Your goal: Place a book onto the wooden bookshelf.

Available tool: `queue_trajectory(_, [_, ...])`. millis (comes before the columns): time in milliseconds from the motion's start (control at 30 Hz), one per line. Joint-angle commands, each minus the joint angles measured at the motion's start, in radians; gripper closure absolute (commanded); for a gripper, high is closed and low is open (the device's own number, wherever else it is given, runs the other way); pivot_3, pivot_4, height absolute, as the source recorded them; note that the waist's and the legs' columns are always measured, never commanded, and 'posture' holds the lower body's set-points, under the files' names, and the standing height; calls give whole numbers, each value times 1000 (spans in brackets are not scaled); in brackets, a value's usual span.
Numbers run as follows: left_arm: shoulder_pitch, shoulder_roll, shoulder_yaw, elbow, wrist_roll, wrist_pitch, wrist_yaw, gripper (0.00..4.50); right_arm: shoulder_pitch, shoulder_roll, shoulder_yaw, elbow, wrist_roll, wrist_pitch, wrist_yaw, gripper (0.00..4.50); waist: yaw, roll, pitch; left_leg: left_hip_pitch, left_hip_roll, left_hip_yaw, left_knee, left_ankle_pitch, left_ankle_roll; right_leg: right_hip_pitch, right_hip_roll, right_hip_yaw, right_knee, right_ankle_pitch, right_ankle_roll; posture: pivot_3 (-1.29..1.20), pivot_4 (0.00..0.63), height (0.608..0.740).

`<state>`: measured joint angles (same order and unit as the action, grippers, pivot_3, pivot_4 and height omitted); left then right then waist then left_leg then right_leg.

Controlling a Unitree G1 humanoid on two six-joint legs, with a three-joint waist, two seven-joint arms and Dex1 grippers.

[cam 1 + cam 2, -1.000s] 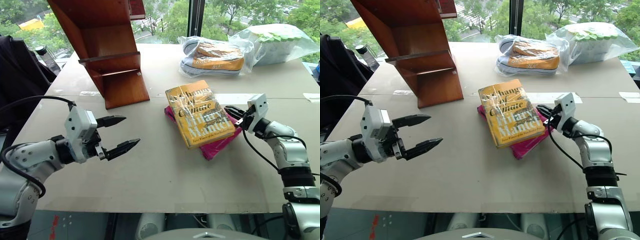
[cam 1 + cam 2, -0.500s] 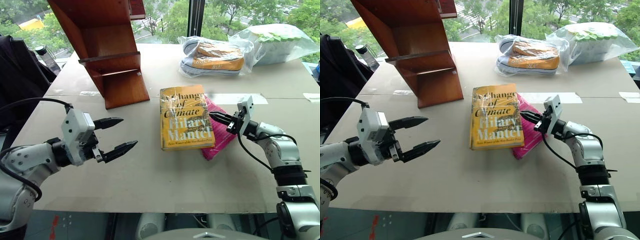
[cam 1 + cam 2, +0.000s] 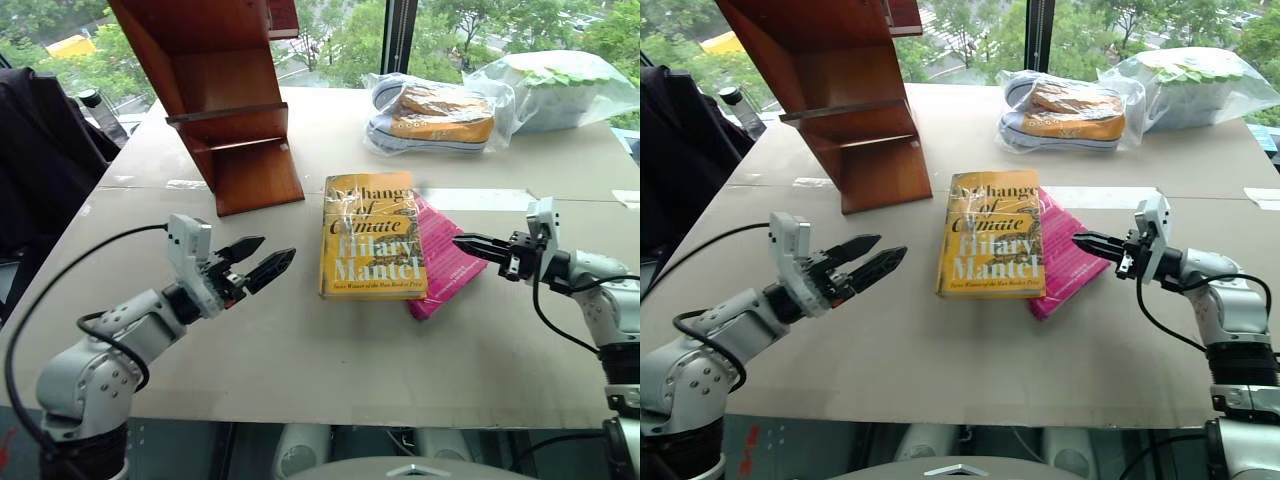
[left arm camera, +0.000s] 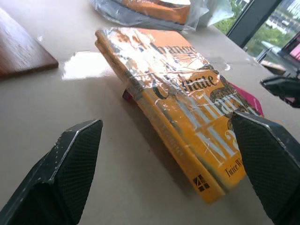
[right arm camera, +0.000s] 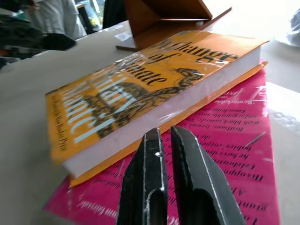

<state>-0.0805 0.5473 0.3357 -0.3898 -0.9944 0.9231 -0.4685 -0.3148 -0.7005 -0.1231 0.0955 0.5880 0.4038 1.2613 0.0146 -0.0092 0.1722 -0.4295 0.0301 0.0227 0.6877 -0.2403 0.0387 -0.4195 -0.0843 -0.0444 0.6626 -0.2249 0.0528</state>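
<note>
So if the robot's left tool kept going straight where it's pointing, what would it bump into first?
Most likely the yellow book. The left tool hangs open, aimed across the table at the book's spine edge, with bare tabletop between. The book looks framed between its fingers, though height is hard to judge.

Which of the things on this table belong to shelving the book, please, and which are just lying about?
For the job:
- yellow-orange book
- wooden bookshelf
- left pincer
- right pincer

Lying about:
- pink book
- bagged sneaker
- bagged green-and-white item

Book [image 3: 373,236] atop pink book [image 3: 446,263]; bookshelf [image 3: 222,96] behind-left.
</note>
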Motion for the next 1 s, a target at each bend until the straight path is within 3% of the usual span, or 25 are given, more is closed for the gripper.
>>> queue_trajectory(33, [-96,-42,-31,104,-76,107,71,0,38,-80,-25,-133,86,86,92,2734,-6,-2,1,0,-1,0,0,0,0,0,1,0,0,0,0,0,150,693])
queue_trajectory(200, [-208,-74,-66,271,-85,208,90,0,61,-155,-80,-227,162,166,98,331,-10,-3,2,2,0,0,0,0,0,0,3,1,1,0,0,0,150,693])
queue_trajectory(233, [-228,-75,-74,301,-76,219,89,0,64,-162,-88,-234,166,165,94,76,-10,-3,2,2,0,-1,0,0,0,0,3,1,1,0,0,0,150,693])
queue_trajectory(400, [-310,-88,-125,450,-7,243,64,0,70,-187,-118,-242,161,145,99,76,3,-4,2,1,-1,0,0,0,0,0,2,1,0,0,-1,0,150,693])
queue_trajectory(667, [-425,-178,-75,671,-57,355,32,0,-16,-181,-88,-165,131,107,116,76,8,-4,1,3,-6,-1,2,0,0,4,-4,1,0,-1,-2,0,150,693])
queue_trajectory(933, [-444,-208,-73,670,-100,465,-74,0,-22,-169,-78,-162,121,93,114,76,5,-4,2,-1,-7,-2,2,0,0,3,-4,1,-2,1,3,0,150,693])
queue_trajectory(1000, [-452,-216,-70,680,-86,461,-72,523,-25,-168,-78,-160,120,92,113,0,4,-4,2,-1,-7,-2,2,0,0,3,-4,1,-3,1,3,0,150,693])
